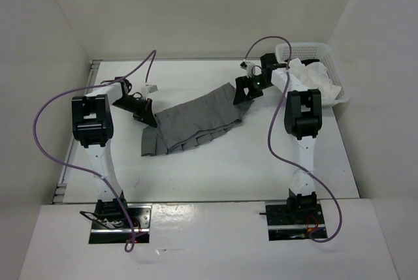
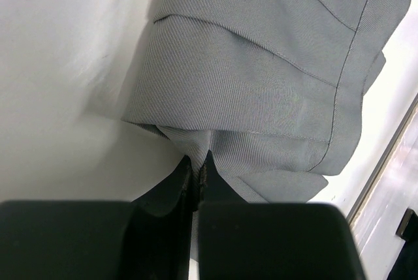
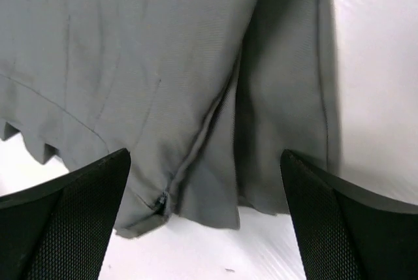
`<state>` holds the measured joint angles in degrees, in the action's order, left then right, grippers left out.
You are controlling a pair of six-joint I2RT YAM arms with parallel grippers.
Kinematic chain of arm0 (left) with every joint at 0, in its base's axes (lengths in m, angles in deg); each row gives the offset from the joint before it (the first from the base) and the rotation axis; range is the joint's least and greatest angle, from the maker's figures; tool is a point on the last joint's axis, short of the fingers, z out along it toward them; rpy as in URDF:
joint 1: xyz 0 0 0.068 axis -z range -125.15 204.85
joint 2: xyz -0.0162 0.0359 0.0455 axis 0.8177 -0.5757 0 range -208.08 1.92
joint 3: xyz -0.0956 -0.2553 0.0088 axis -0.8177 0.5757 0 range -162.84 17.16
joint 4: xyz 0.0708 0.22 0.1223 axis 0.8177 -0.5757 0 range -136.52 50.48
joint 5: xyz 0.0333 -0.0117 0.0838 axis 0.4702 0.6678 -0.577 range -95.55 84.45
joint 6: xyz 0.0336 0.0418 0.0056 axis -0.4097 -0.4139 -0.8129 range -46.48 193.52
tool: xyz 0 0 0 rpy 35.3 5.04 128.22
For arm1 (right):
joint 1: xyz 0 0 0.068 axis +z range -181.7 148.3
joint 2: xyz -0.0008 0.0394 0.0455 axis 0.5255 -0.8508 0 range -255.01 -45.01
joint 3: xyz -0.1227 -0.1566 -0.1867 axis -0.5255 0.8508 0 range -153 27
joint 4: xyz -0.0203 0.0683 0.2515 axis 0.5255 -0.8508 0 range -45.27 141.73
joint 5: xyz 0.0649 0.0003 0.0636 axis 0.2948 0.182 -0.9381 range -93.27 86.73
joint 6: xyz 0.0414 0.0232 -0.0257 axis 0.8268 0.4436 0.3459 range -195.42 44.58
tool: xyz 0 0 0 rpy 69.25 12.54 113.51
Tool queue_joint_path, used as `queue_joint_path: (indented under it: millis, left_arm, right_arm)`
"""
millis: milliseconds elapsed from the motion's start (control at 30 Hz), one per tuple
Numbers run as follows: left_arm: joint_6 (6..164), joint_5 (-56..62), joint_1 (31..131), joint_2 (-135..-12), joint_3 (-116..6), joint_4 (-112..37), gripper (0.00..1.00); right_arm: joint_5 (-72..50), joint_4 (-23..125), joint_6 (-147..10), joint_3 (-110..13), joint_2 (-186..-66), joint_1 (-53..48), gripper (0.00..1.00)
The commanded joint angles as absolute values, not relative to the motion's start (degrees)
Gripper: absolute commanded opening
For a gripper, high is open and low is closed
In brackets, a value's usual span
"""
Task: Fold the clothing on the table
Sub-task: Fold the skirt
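Two arm bases sit bolted at the near edge of the bench [image 1: 228, 169], left and right, each trailing a purple cable [image 1: 46, 107].

Skirt [image 1: 196, 120]: dark grey, pleated, lying crumpled mid-bench as a slanted band, its lower-left end nearer the bases and its upper-right end farther away. Part of the left end is doubled over into a small flap.

Left tool [image 1: 145, 115]: at the skirt's left end. The wrist view shows the jaws pinched tight on a gathered fold of fabric [image 2: 261, 97], with pleat layers fanning out beyond the fingertips.

Right tool [image 1: 248, 91]: over the skirt's far right end. The wrist view shows the jaws spread wide, one finger to each side of the cloth, nothing between them gripped. A zip pull [image 3: 163, 202] shows at the fabric edge below. Whether the fingertips touch the cloth cannot be told.

Far right corner: a white lattice basket [image 1: 313, 50] holding crumpled white cloths [image 1: 317, 77], just beyond the right arm.
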<state>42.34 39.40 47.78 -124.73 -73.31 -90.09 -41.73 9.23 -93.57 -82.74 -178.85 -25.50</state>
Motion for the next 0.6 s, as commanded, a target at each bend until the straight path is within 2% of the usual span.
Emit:
queue_joint_path:
  millis: [0,567]
  left_arm:
    - [40.48,33.12,47.64,-124.20,-71.70,-89.44,0.00]
    - [40.48,32.60,47.64,-123.68,-71.17,-89.44,0.00]
  right_arm:
    - [-43.35,6.64,-96.69,-85.94,-178.95,-26.78,1.00]
    - [-43.52,7.70,-96.16,-85.94,-180.26,-29.68,1.00]
